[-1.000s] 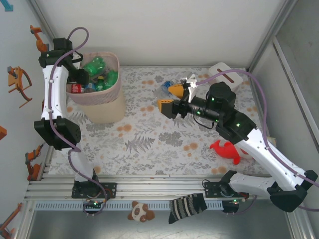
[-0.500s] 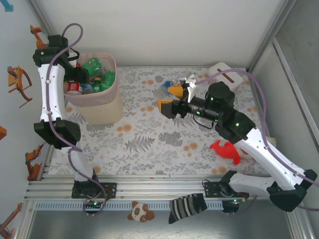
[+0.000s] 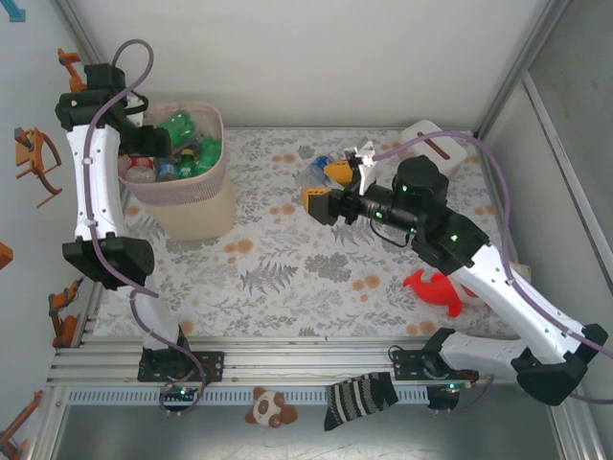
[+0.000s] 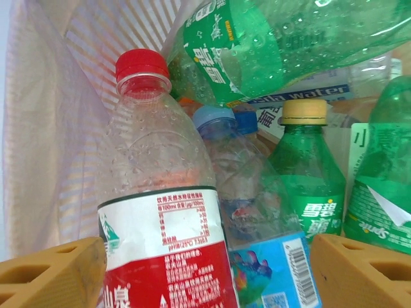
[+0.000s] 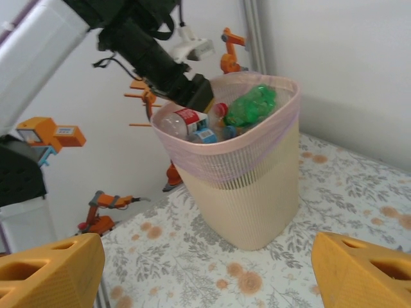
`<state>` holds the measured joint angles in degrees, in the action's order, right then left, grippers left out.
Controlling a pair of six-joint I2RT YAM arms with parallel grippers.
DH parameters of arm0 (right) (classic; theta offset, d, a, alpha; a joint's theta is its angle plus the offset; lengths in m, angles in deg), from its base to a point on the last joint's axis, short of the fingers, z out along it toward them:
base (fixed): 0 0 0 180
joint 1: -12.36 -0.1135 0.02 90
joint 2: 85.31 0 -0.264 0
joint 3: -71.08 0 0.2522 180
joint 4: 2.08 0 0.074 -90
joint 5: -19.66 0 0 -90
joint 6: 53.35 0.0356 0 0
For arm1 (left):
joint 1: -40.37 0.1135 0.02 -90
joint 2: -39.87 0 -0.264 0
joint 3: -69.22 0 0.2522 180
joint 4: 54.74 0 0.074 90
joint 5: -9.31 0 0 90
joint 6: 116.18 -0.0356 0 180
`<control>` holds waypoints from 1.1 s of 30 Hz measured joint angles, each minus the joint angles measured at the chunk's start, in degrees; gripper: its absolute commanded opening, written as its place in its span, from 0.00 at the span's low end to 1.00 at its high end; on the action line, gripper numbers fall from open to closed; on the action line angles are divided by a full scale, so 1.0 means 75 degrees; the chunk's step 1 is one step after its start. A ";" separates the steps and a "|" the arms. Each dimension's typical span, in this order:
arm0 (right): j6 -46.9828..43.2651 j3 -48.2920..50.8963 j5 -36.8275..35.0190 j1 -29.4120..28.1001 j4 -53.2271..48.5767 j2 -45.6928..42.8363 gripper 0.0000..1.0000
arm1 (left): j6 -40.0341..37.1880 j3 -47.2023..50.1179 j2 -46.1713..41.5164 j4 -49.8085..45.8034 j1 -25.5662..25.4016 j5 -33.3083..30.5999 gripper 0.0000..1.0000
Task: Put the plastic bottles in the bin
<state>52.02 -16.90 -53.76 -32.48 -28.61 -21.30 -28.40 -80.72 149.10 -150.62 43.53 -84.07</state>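
The cream bin (image 3: 192,196) with its pink liner stands at the far left and holds several plastic bottles, green ones (image 3: 182,127) among them. My left gripper (image 4: 205,276) hangs open inside the bin. A red-capped, red-labelled bottle (image 4: 160,192) lies loose between its orange fingers (image 4: 54,276), next to a blue-labelled one (image 4: 270,256) and green Sprite bottles (image 4: 308,173). One clear bottle with a blue label (image 3: 312,172) lies on the cloth behind my right gripper (image 3: 326,188), which is open and holds nothing. The right wrist view faces the bin (image 5: 247,173) between its fingers (image 5: 51,269).
A red toy figure (image 3: 436,287) lies at the right and a white tissue box (image 3: 431,139) at the far right corner. A striped sock (image 3: 359,398) and a panda toy (image 3: 270,407) sit on the front rail. Orange toy arms (image 3: 34,158) hang on the left wall.
My left gripper has opened inside the bin and let go of the red-labelled bottle, and its arm has drawn a little up and to the left. The right arm has barely moved.
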 measured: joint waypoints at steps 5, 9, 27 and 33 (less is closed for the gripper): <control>0.0041 -0.0417 -0.0845 0.0038 -0.0455 0.0463 0.81 | 0.0041 -0.0079 -0.0256 -0.0006 0.0000 0.0239 0.82; 0.0335 -0.0985 -0.1521 0.0312 -0.0997 0.1122 0.80 | 0.0093 -0.0085 -0.0621 0.0003 0.0000 0.0650 0.82; 0.2643 -0.2716 -0.3570 0.1705 -0.1617 0.5651 0.85 | 0.1676 0.4698 -0.4485 0.3491 0.0006 0.4296 0.83; 0.3395 -0.3934 -0.4095 0.1705 -0.1740 0.7280 0.89 | 0.2349 0.5878 -0.5528 0.4727 -0.0017 0.5091 0.83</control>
<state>77.49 -46.41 -84.47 -19.70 -41.66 33.30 -10.78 -36.64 107.64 -115.17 43.39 -45.88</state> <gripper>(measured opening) 0.880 0.826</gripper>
